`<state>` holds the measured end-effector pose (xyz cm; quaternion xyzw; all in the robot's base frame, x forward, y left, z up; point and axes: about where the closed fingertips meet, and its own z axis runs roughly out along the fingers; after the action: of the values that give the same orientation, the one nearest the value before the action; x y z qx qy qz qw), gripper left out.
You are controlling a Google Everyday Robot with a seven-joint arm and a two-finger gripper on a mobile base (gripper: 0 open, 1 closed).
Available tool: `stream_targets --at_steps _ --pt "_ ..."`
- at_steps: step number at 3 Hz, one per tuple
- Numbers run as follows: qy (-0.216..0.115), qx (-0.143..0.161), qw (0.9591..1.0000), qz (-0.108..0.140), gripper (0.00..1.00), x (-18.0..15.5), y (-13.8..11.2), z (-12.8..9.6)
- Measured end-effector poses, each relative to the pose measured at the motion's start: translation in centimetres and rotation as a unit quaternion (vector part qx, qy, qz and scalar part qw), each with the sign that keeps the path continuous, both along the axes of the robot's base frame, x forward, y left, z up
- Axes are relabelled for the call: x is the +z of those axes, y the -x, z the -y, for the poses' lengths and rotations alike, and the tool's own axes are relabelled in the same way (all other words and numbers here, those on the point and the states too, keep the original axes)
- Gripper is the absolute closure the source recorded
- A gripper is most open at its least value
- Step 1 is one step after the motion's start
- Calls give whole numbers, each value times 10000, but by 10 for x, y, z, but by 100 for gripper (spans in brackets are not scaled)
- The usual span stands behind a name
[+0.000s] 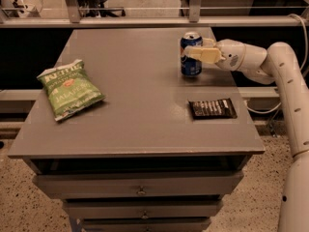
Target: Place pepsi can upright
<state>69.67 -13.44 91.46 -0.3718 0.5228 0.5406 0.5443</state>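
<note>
pepsi can (191,57): upright, silver top up, at the far right of the table (130,120), near its back edge. Base looks to be on the surface; can't confirm contact at the rim.
gripper (193,49): at the can's upper half, reaching in from the right. Opening to let go of the can, one finger on each side.
near finger (203,55): lies across the front of the can and covers the middle of the label; only bits of blue and white show above and below it.
far finger: mostly hidden behind the can, just a pale stub visible beside the top rim.
arm (285,76): white, comes in from the right, bends down and runs out of frame at the right and bottom edges. Base not visible.
snack bar (212,108): flat black wrapper, nearer the front than the can and apart from it, close to the right edge. Print unreadable.
chip bag (70,88): green, lying flat on the left side, well apart from the can.
drawers (140,183): below the tabletop, lower ones cut off by the frame's bottom edge.
</note>
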Motion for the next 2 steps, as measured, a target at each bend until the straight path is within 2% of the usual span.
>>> stream_targets --at_steps 1,2 --pt "-45 17 9997 226 59 -5 3 5" --pt "13 6 9980 637 35 -6 8 12"
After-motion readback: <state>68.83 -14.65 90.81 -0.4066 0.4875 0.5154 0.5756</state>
